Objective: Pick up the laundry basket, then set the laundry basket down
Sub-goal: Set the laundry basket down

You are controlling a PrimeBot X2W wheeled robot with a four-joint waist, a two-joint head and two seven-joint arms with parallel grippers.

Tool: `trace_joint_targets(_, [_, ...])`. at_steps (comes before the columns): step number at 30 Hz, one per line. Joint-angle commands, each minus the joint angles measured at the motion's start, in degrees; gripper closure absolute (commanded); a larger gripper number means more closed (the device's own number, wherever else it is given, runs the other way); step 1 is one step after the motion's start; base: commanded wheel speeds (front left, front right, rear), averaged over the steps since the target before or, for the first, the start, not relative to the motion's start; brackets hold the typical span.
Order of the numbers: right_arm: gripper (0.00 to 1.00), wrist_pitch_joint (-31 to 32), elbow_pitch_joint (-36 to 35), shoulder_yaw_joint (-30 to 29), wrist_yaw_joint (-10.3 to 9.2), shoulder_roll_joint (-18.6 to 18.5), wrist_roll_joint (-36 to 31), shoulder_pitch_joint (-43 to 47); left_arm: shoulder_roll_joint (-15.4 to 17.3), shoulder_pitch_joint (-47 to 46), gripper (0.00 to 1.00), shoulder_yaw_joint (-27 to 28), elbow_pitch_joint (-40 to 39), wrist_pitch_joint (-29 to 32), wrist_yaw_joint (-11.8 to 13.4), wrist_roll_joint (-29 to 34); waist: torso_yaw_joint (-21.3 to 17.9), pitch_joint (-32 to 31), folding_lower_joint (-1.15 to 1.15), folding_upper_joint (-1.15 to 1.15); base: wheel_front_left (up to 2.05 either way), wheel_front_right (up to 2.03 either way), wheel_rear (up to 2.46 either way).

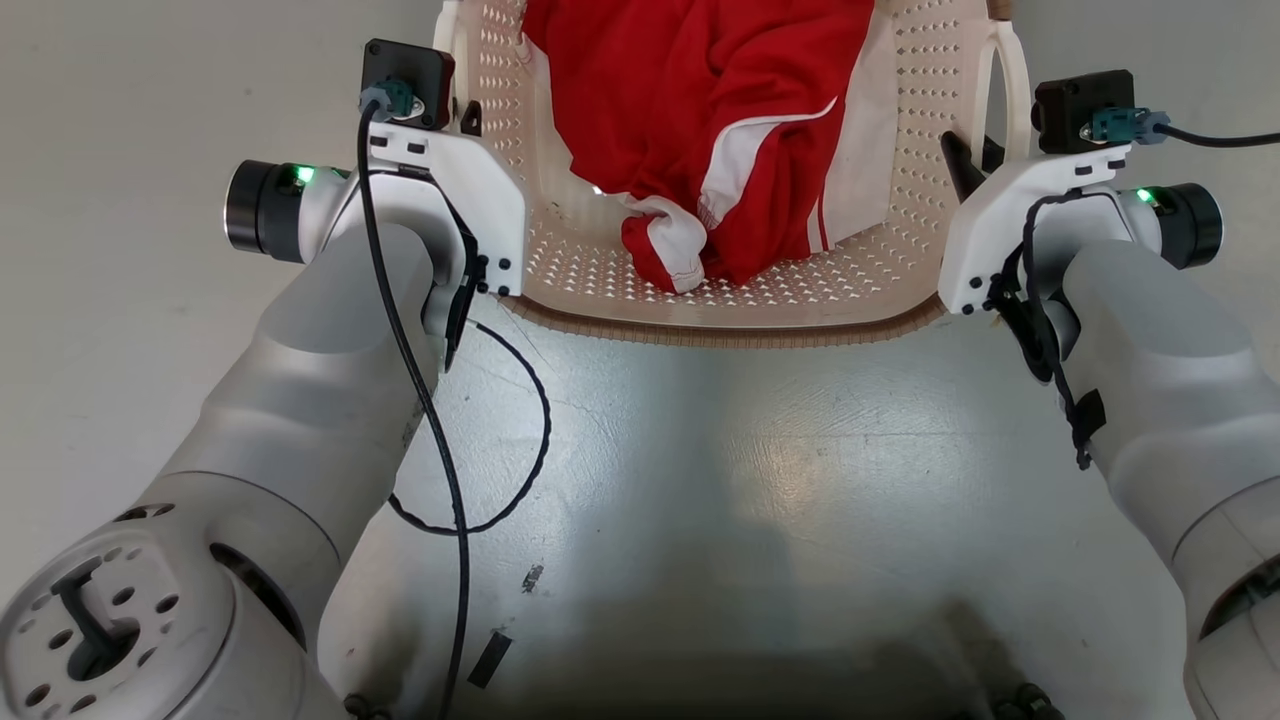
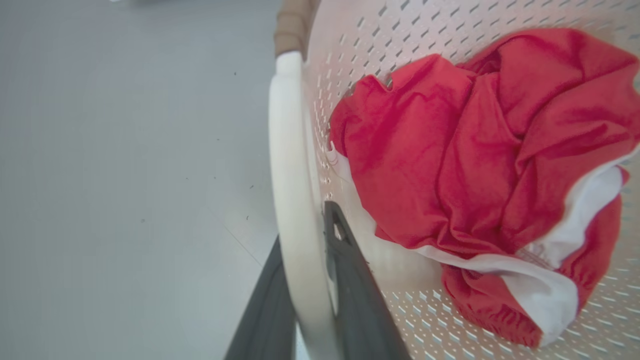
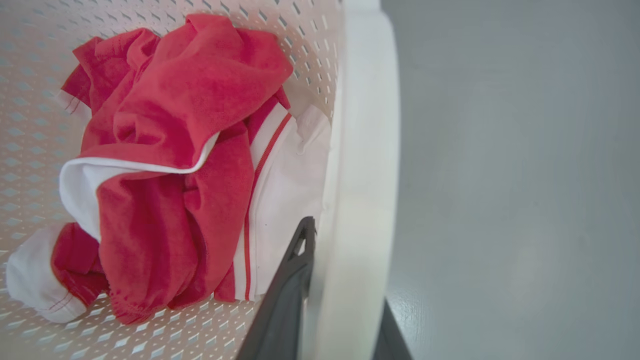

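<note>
The laundry basket (image 1: 730, 330) sits at the top middle of the head view, cream and perforated with a brown rim. A red and white garment (image 1: 700, 110) lies inside it. My left gripper (image 1: 470, 120) is shut on the basket's white left loop handle (image 2: 287, 150), one dark finger on each side of it (image 2: 305, 280). My right gripper (image 1: 965, 165) is shut on the white right loop handle (image 3: 365, 125), which runs between its two fingers (image 3: 340, 310). The garment (image 2: 450, 150) (image 3: 175, 125) rests against the basket's inner wall near both handles. The basket's far end is cut off by the frame.
Grey floor (image 1: 750, 500) spreads below and around the basket. A black cable (image 1: 520, 440) loops from my left forearm over the floor. Small dark marks (image 1: 490, 660) lie on the floor near my base. Both pale forearms flank the open floor between them.
</note>
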Motion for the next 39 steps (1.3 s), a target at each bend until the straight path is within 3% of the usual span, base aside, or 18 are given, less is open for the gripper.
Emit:
trace_joint_targets(1, [1.0, -0.9, -0.3, 0.9, 0.87, 1.2, -1.1, 1.2, 1.1, -1.8, 1.0, 0.3, 0.2, -0.6, -0.5, 0.3, 0.0, 0.3, 0.0, 0.0, 0.0, 0.0, 0.0])
trace_joint_targets(22, [0.98, -1.6, 0.1, 0.3, 0.87, 1.3, -0.8, 0.8, 0.6, -2.4, 1.0, 1.1, 0.8, -0.7, 0.3, -0.9, -0.1, 1.1, 0.0, 0.0, 0.0, 0.0, 0.0])
trace_joint_targets(23, [0.6, -2.4, 0.1, 0.0, 0.87, 1.0, -0.9, 0.5, 0.6, -2.4, 0.87, 1.3, 0.8, -0.6, 0.5, -1.2, -0.1, 1.1, 0.0, 0.0, 0.0, 0.0, 0.0])
trace_joint_targets(24, [0.03, -2.7, 0.1, -0.2, 0.87, 0.9, -1.0, 0.4, 0.6, -2.4, 0.87, 1.3, 0.8, -0.6, 0.8, -1.2, 0.0, 1.2, 0.0, 0.0, 0.0, 0.0, 0.0])
trace_joint_targets(25, [0.0, -2.8, 0.2, -0.4, 0.87, 0.9, -1.1, 0.4, 0.5, -2.3, 0.25, 1.4, 0.8, -0.6, 1.2, -1.3, 0.0, 1.2, 0.0, 0.0, 0.0, 0.0, 0.0])
trace_joint_targets(26, [0.0, -3.7, 0.2, -0.8, 0.87, 0.6, -1.5, 0.2, 0.5, -2.1, 0.0, 1.4, 0.8, -0.2, 1.7, -1.5, 0.1, 1.2, 0.0, 0.0, 0.0, 0.0, 0.0])
trace_joint_targets(39, [0.0, -7.7, 0.2, -4.3, 0.87, 0.9, -3.4, 1.5, 0.4, 0.2, 0.0, 2.3, 0.9, -1.4, 2.5, -3.0, -0.5, -1.7, 0.0, 0.0, 0.0, 0.0, 0.0])
